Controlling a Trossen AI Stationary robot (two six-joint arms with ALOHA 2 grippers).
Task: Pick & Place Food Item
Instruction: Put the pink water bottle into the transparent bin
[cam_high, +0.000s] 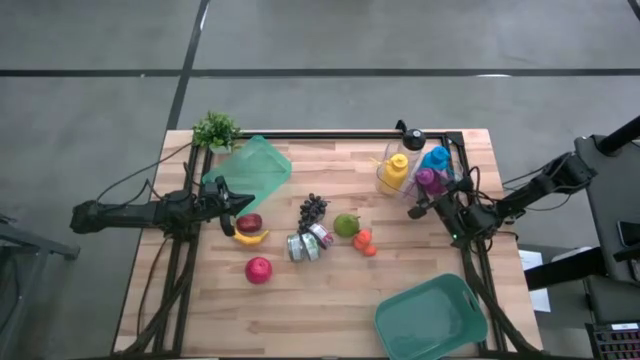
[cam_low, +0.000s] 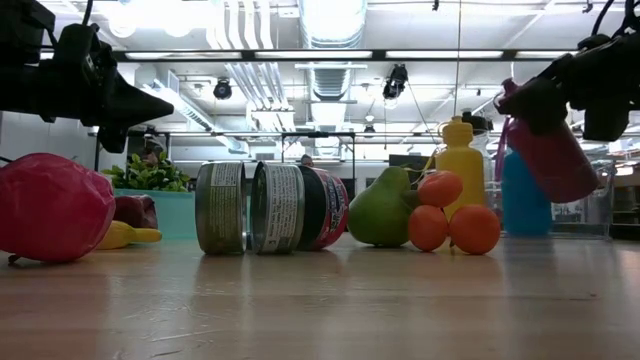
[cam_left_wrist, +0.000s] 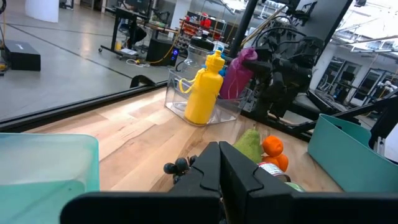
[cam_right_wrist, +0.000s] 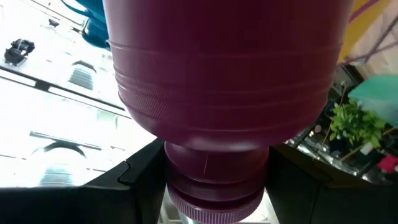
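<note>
Your left gripper (cam_high: 243, 203) is pinched fully closed with nothing in it, hanging just above the apple (cam_high: 249, 223) and banana (cam_high: 251, 237) near the green lid (cam_high: 252, 168). Over on the right, your right gripper (cam_high: 421, 207) is clamped on the magenta bottle (cam_high: 428, 182), lifted and tilted beside the clear bin (cam_high: 447, 160).

In the high view, the cans (cam_high: 308, 243) are set at the table's (cam_high: 330, 310) centre. The pear (cam_high: 346, 224) is placed at their 2 o'clock, the grapes (cam_high: 313, 208) at 12, the banana (cam_high: 250, 238) at 9, the bin (cam_high: 432, 318) at 4.
</note>
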